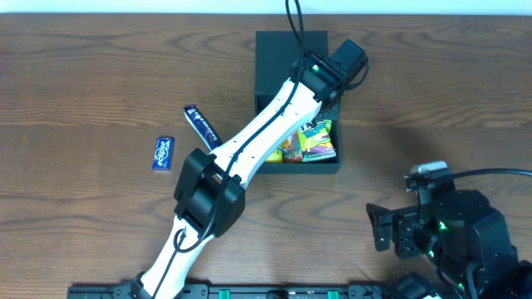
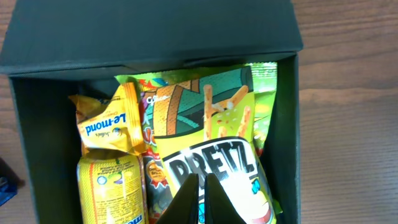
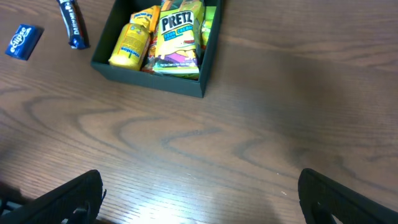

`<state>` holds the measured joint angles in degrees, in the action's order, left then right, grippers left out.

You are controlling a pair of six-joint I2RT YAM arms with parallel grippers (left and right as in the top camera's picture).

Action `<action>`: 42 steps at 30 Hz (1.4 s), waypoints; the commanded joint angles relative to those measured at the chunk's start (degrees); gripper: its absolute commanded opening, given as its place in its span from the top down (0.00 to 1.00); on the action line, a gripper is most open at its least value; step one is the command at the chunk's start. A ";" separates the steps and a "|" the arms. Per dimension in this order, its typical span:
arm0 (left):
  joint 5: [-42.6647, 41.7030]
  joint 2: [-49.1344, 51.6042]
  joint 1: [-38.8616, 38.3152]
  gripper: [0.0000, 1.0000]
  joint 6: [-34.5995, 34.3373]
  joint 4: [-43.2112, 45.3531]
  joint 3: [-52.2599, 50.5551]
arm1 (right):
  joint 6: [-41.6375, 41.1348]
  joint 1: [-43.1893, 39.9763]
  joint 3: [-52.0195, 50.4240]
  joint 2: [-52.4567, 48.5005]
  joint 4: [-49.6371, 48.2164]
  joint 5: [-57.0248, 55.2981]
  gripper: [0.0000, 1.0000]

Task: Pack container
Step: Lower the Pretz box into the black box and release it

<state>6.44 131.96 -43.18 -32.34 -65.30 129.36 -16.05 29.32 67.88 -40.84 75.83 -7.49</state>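
The dark container (image 1: 278, 54) stands open at the back middle of the table, its flap lid lying flat behind it. It holds a green Pretz packet (image 2: 211, 155), a yellow Le-mond packet (image 2: 104, 124) and a yellow can (image 2: 112, 186). My left arm reaches over the container. My left gripper (image 2: 203, 190) is shut and empty, its tips just above the Pretz packet. My right gripper (image 3: 199, 199) is open and empty, high over bare table in front of the container (image 3: 149, 78), well apart from it.
A dark blue snack bar (image 1: 202, 126) lies just left of the container, and a small blue Eclipse pack (image 1: 164, 153) lies further left. Both also show in the right wrist view, bar (image 3: 73, 23) and pack (image 3: 23, 41). The wooden table (image 1: 432, 100) stretches to the right.
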 commanded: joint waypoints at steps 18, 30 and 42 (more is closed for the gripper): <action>-10.99 -0.02 0.13 0.94 6.64 7.91 -9.75 | 0.46 -0.52 0.42 0.11 0.09 -0.42 0.01; -10.97 0.02 0.02 0.94 7.13 9.90 -11.67 | 0.46 -0.55 0.42 0.11 0.09 -0.42 0.01; 6.21 -8.00 1.20 0.94 -1.62 6.78 -11.34 | 0.46 -0.52 0.42 0.11 0.09 -0.42 0.01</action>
<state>6.09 126.52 -42.59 -30.39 -57.71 117.75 -16.08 29.32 67.88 -40.84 75.83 -7.49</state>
